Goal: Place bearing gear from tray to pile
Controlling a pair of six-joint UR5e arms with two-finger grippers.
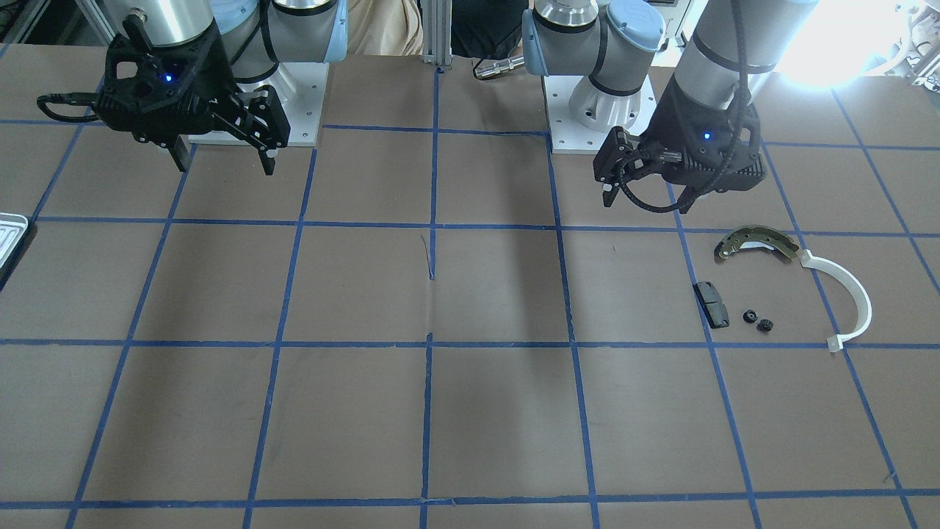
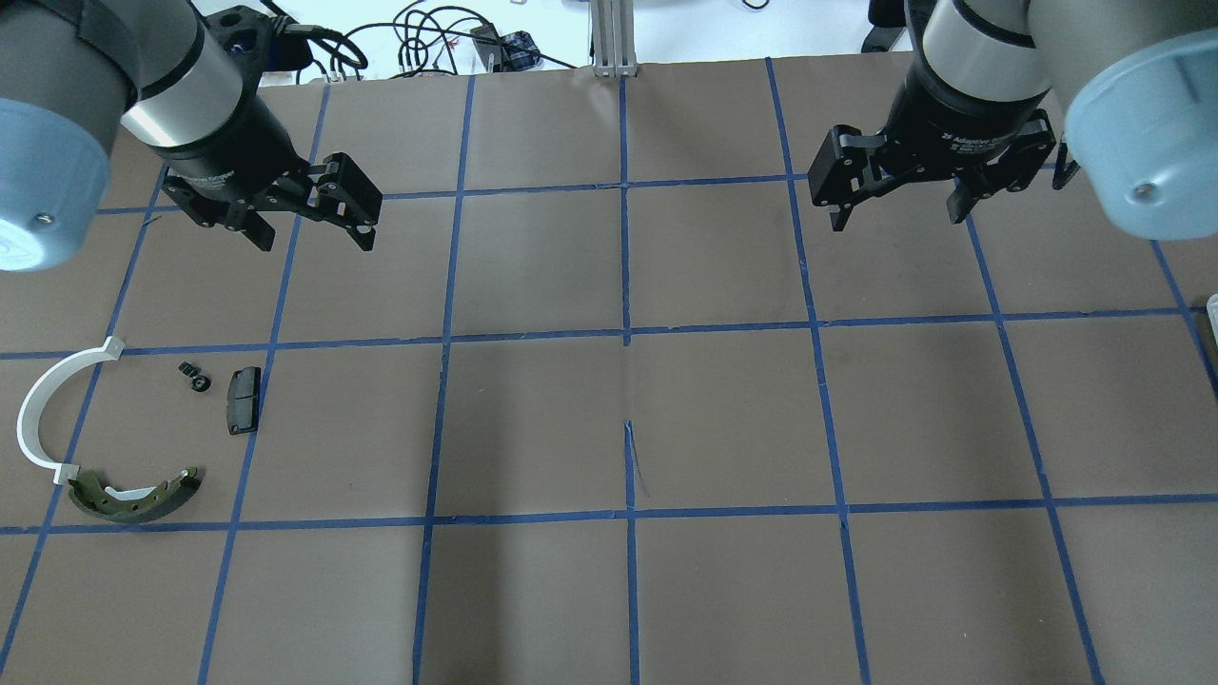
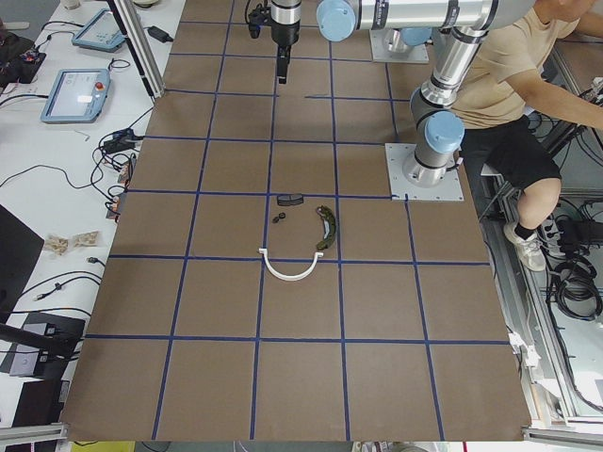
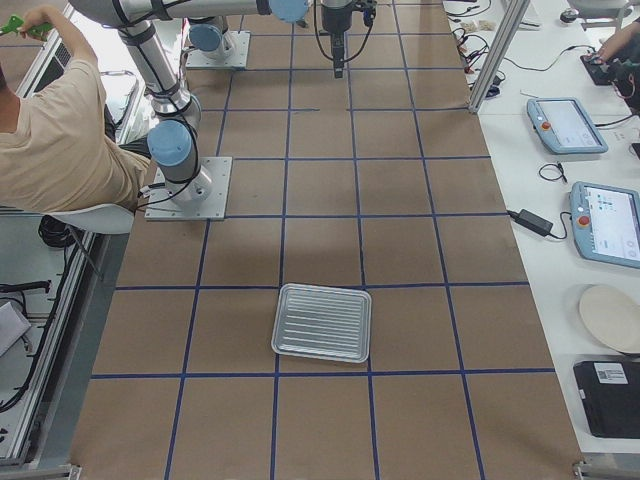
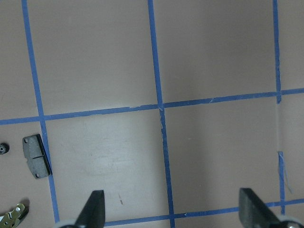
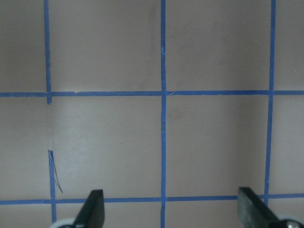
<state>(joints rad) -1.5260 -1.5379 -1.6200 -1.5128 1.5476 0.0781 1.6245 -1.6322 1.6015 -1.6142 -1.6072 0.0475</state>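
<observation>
Holds left gripper [image 2: 314,238] released at upper left, right gripper [image 2: 896,219] released at upper right, over bench [image 2: 723,419]; has two bearing gears [image 2: 199,383] beside black pad [image 2: 243,400], mid left.

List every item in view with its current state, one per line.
Left end effector: open, empty, raised.
Right end effector: open, empty, raised.
Tray: lying flat, empty.
Gears: two, lying loose beside the black pad.
Brake shoe: lying flat by the white arc.
</observation>
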